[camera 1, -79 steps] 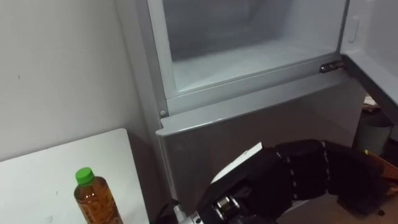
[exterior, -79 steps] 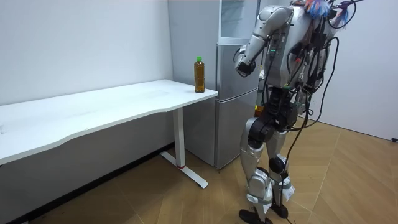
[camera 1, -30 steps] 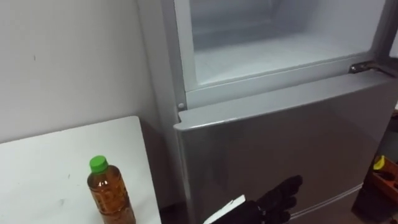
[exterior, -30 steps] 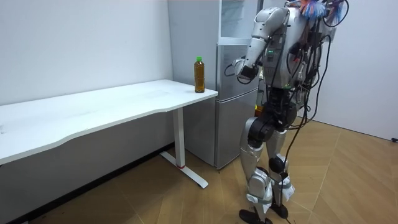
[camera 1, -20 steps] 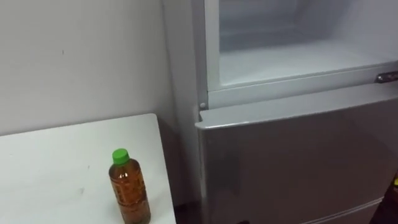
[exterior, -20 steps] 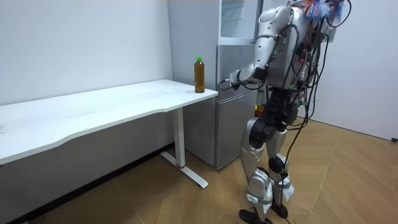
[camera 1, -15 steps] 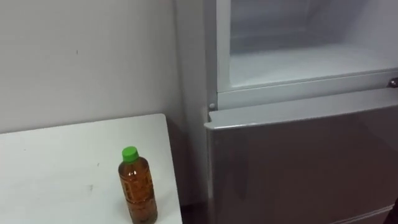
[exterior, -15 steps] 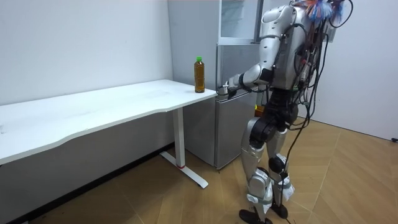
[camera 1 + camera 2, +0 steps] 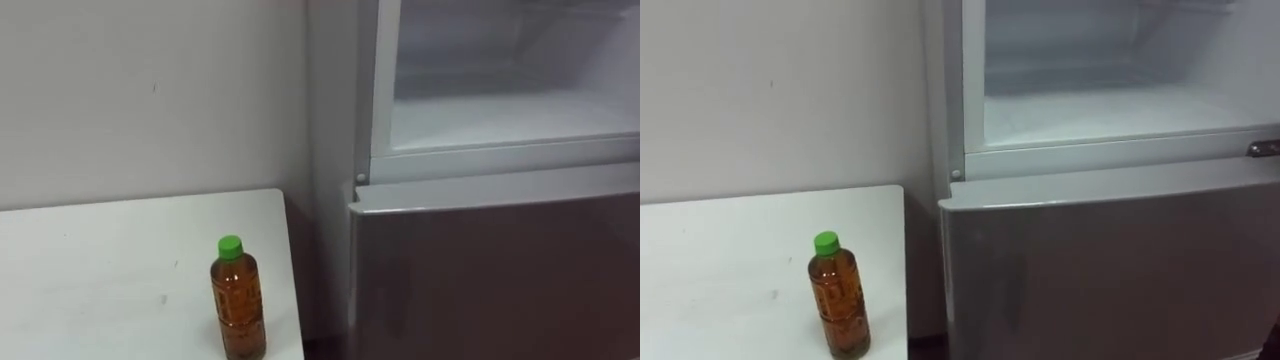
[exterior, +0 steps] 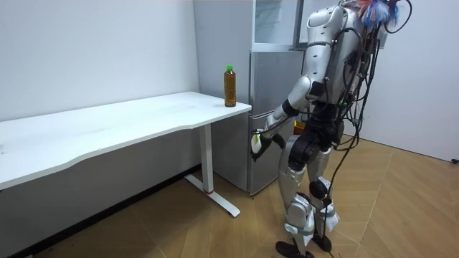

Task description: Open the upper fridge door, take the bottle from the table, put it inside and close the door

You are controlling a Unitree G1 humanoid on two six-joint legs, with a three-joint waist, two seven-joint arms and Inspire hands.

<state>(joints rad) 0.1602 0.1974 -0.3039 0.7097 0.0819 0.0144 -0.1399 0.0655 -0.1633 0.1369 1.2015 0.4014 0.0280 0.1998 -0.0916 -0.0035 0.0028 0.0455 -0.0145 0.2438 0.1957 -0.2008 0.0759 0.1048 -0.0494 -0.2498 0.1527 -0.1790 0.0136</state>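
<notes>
One bottle (image 9: pixel 238 305) stands upright on the worktop (image 9: pixel 100 270), cap (image 9: pixel 231 243) at twelve o'clock; its print unreadable; my left hand (image 10: pixel 257 142) hangs low, state unclear.

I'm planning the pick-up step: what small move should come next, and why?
Probably raise the left hand toward the bottle: it stands untouched on the table corner, the hand hangs low, and the upper fridge is open.

Head eyes close on fridge (image 9: pixel 490 260), distant room view shares it
</notes>
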